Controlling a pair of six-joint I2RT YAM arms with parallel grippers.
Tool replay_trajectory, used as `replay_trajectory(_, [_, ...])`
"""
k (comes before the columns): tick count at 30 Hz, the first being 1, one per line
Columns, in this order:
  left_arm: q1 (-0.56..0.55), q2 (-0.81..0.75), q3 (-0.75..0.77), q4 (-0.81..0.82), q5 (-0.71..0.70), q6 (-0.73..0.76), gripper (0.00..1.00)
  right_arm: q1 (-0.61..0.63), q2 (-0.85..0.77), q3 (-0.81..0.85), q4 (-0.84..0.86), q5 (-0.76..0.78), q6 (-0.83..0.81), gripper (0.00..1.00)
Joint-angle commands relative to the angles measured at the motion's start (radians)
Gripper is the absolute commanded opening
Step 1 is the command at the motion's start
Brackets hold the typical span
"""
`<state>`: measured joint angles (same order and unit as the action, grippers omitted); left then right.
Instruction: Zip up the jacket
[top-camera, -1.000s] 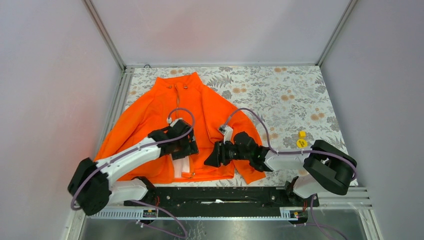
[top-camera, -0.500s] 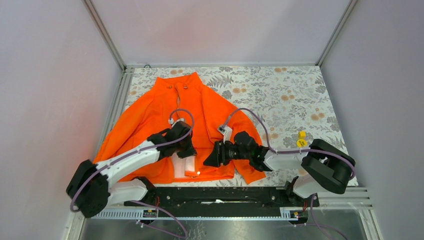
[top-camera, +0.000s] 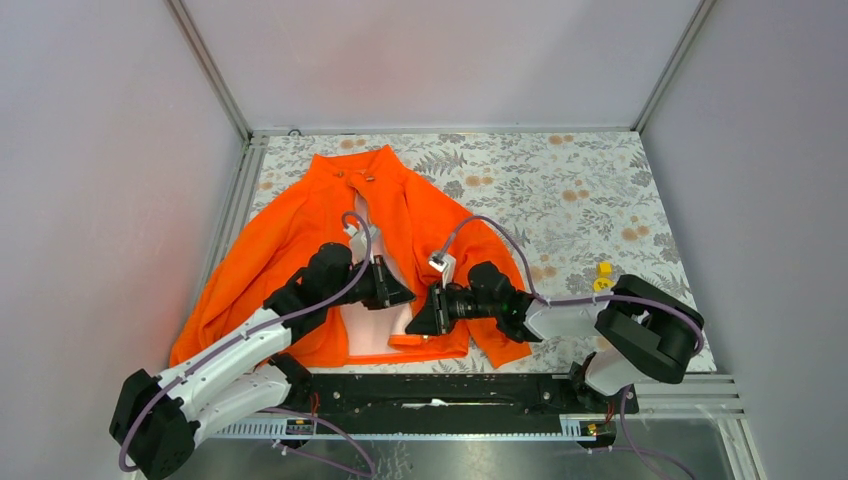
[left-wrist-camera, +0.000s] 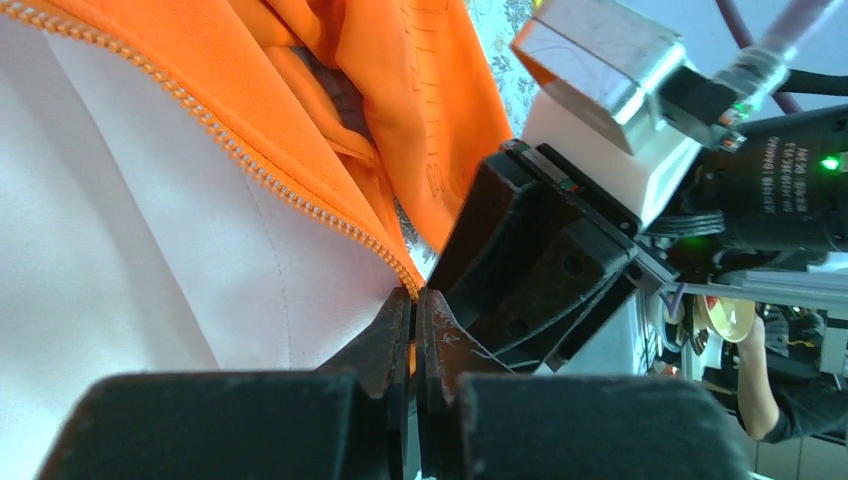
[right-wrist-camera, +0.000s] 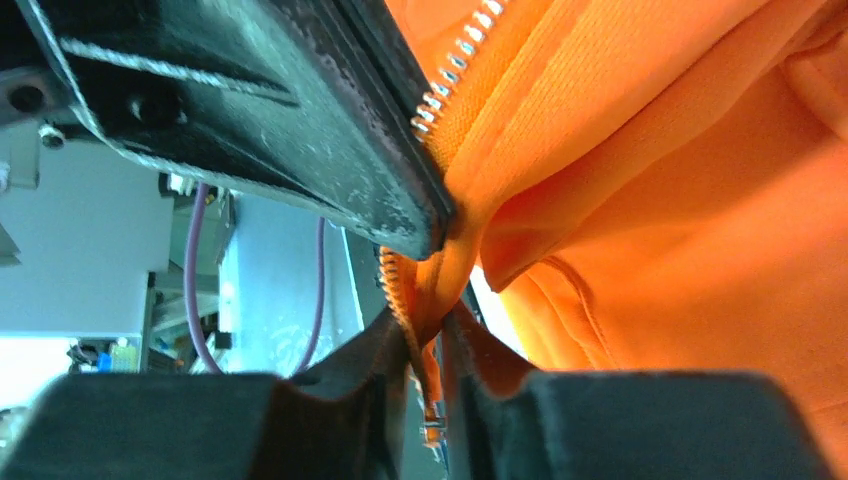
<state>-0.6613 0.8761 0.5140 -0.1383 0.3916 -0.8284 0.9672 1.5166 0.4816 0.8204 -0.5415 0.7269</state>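
1. The fingers (left-wrist-camera: 385, 345) of the left gripper (left-wrist-camera: 412, 300) are pressed together, pinching the jacket's (top-camera: 290, 240) zipper teeth (left-wrist-camera: 220, 140) partway along, where the orange edge meets the pale lining (left-wrist-camera: 120, 250).
2. The right gripper (right-wrist-camera: 425, 335) has its fingers (right-wrist-camera: 370, 365) nearly closed on the same orange zipper edge, lower down. The tape runs down between them, and a small metal end hangs just below.
3. In the top view the two grippers meet tip to tip just below the centre of the frame, over the jacket's lower front – touching or almost so.
4. The jacket lies flat on the floral table (top-camera: 600, 200), left of centre. Its collar points to the top of the frame and its front is spread open above the hem.
5. Edges: the jacket's right sleeve runs along the aluminium track (top-camera: 240, 200) at the left wall, and the hem lies just above the black rail (top-camera: 450, 385) at the bottom.
6. Room: bare floral surface stretches from the jacket's left sleeve to the right wall, with two small yellow pieces (top-camera: 603, 269) near the right arm's elbow. A band of it also shows above the collar.
7. Writing: the left wrist view shows white print on a black housing (left-wrist-camera: 790, 180) at the right of the frame – turned sideways and too small to read. A green light (left-wrist-camera: 828, 162) glows beside it.
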Motion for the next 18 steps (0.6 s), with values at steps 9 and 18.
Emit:
replay_trajectory(9, [0.003,0.061,-0.026,-0.018,-0.091,-0.108,0.44,0.050,-0.039,0.132,-0.218,0.187,-0.043,0.00])
replay_trajectory(18, [0.004,0.078,-0.045,0.069,-0.030,-0.123,0.10,0.119,-0.033,0.237,-0.395,0.296,-0.111,0.10])
